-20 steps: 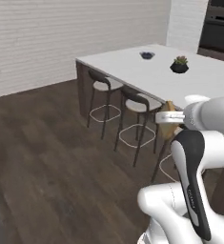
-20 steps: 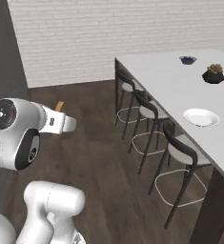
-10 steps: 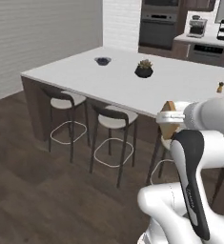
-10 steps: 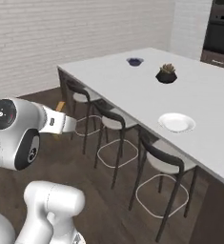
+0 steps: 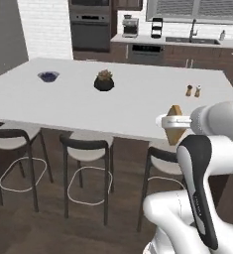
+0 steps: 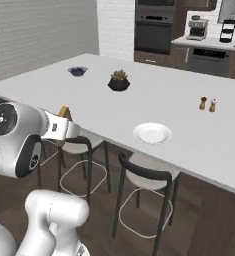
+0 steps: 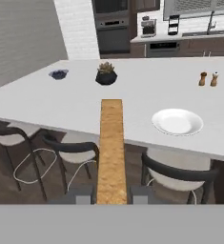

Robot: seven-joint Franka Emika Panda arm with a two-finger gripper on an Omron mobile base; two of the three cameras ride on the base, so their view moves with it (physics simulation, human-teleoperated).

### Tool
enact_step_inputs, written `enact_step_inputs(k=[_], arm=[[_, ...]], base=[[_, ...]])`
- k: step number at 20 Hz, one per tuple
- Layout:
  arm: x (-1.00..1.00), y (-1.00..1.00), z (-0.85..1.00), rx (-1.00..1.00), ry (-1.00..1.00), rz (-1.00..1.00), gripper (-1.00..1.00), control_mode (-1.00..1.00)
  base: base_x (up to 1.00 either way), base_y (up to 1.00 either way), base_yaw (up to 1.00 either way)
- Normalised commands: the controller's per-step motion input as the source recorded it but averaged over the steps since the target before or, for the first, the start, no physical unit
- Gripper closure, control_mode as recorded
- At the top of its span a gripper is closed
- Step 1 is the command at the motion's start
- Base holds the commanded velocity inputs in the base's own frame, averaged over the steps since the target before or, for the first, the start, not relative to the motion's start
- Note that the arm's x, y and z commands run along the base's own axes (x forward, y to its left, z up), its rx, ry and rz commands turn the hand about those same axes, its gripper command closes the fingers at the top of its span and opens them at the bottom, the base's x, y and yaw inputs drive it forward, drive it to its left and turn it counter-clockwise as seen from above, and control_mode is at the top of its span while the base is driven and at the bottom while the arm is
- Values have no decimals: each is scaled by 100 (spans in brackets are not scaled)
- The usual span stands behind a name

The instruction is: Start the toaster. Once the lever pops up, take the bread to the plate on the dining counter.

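The two-finger gripper (image 7: 111, 194) pinches the tan, brown-crusted bread slice (image 7: 111, 147) edge-on, its length pointing ahead, with the round white plate (image 7: 177, 121) lying ahead and rightward

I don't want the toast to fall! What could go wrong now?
1. The tan slice of toast is pinched edge-on between the gripper fingers, well above the dark floor; if it slips, it probably drops there.
2. The round white plate sits near the white counter's edge, so a careless release could miss it.
3. The black-framed stools stand below; driving closer might bump them.
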Motion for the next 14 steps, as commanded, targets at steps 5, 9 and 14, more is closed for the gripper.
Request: enact_step_inputs(k=[5, 9, 14], arm=[[0, 0, 0, 0, 0, 0, 100, 100], [0, 0, 0, 0, 0, 0, 100, 100], [0, 0, 0, 0, 0, 0, 100, 100]], base=[[73, 26, -67], [78, 1, -59], [66, 10, -30]])
